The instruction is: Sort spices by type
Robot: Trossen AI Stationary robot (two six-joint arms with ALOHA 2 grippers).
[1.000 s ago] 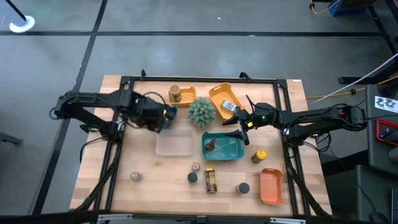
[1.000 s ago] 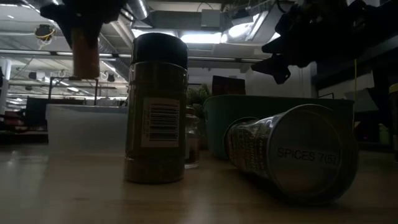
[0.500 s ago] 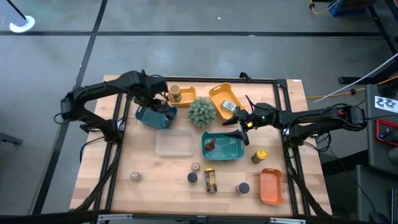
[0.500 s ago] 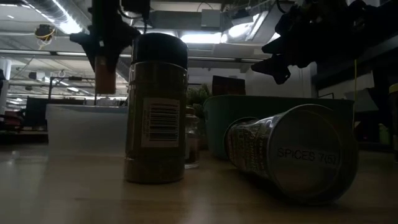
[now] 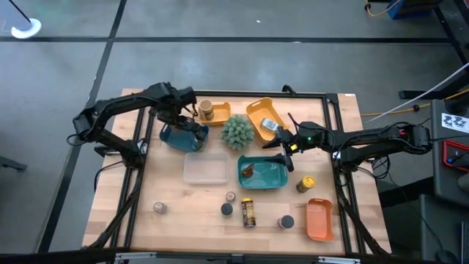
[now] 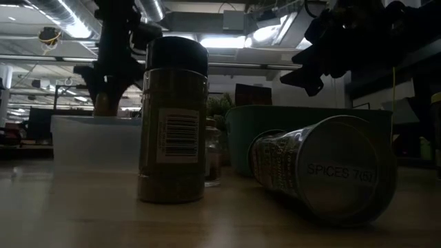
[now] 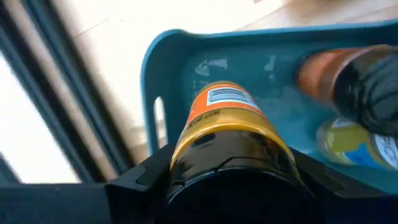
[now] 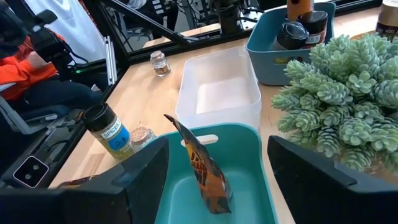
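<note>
Over at the far left of the table (image 5: 154,227), left gripper (image 5: 185,117) hanging right above the blue bin (image 5: 176,138), clamped on an orange-labelled jar (image 7: 224,134) with its dark cap back between the fingers. Already two more dark-capped jars (image 8: 303,28) standing in that bin. Looks like the drop-off step, so: lower it straight into the open corner, keep it upright, don't bump the neighbours, let go only once the base sits on the bin floor — then lift straight up.

Right gripper (image 5: 286,147) parked between the yellow tray (image 5: 256,111) and the teal tray (image 5: 282,180), fingers spread wide, holding nothing. Amber packet (image 8: 202,165) leaning in the teal tray, sachet (image 5: 270,125) in the yellow one.

Plenty unsorted along the near edge — dark-capped jar (image 6: 172,120), tipped-over tin (image 6: 324,176), yellow-lidded jar (image 5: 305,183). Clear tray (image 5: 205,169) holding nothing so far.
</note>
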